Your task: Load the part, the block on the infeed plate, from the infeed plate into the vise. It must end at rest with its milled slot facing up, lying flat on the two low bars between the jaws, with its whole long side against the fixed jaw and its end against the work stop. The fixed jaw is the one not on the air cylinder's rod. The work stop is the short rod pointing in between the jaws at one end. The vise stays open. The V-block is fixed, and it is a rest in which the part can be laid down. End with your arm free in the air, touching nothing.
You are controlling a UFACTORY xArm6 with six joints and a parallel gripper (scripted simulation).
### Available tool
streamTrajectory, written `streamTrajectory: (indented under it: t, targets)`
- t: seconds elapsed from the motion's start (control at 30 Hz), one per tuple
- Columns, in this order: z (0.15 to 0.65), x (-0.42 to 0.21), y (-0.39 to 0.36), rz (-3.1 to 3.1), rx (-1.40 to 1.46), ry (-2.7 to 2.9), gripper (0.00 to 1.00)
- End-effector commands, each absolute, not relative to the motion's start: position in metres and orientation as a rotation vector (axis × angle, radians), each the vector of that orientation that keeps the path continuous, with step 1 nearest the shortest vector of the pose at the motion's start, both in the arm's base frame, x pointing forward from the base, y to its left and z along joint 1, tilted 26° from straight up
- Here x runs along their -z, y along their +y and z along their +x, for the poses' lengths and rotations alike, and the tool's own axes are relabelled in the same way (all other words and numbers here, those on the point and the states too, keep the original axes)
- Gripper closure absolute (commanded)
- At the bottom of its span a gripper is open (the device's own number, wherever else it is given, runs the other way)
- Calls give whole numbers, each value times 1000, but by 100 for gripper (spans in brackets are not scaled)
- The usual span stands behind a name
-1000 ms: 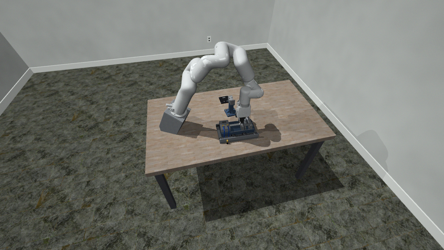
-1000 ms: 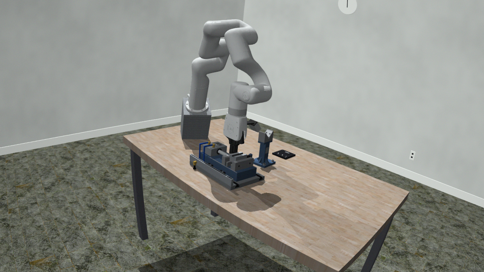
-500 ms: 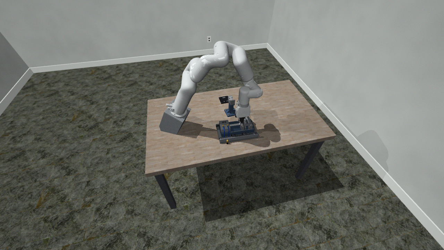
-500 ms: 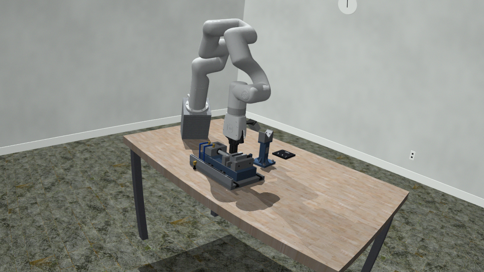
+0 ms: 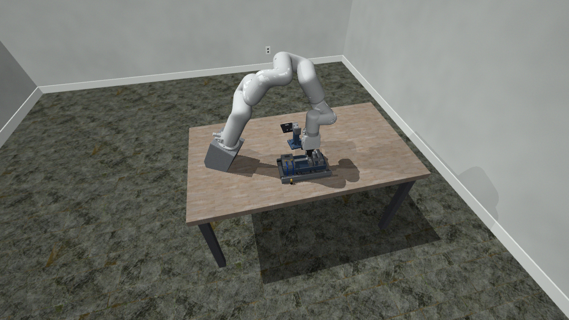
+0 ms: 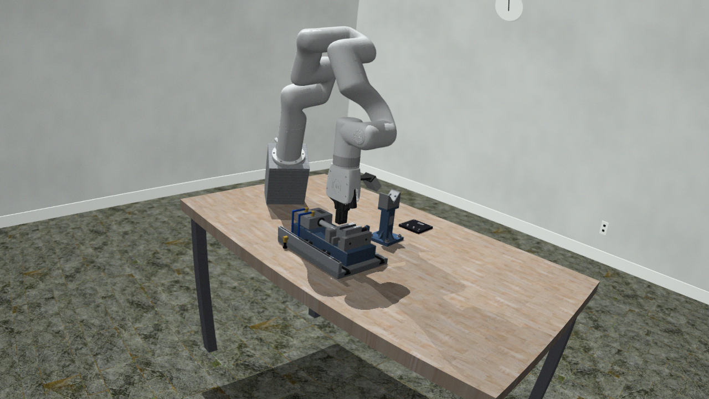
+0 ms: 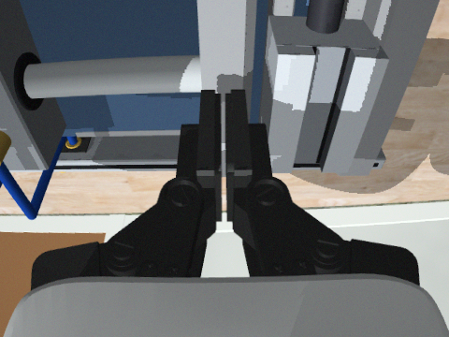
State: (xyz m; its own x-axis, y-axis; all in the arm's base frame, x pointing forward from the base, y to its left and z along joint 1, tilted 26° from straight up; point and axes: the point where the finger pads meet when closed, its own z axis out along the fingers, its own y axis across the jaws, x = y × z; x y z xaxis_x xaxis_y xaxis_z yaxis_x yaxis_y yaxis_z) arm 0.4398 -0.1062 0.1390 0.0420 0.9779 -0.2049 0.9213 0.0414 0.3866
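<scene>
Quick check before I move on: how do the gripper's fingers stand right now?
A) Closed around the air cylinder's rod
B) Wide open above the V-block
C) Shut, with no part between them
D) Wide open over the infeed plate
C: the wrist view shows the two black fingers nearly together, only a thin gap with no block in it, beside the end of the rod.
</scene>
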Motion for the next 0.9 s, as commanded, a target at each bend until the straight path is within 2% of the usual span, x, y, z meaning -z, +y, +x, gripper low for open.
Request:
streamTrajectory:
  t: [0.0,0.87]
  targets:
    - [440,-142,-106,1910,-185,1909,100]
    - [420,-187,-95,1910,-185,1909,100]
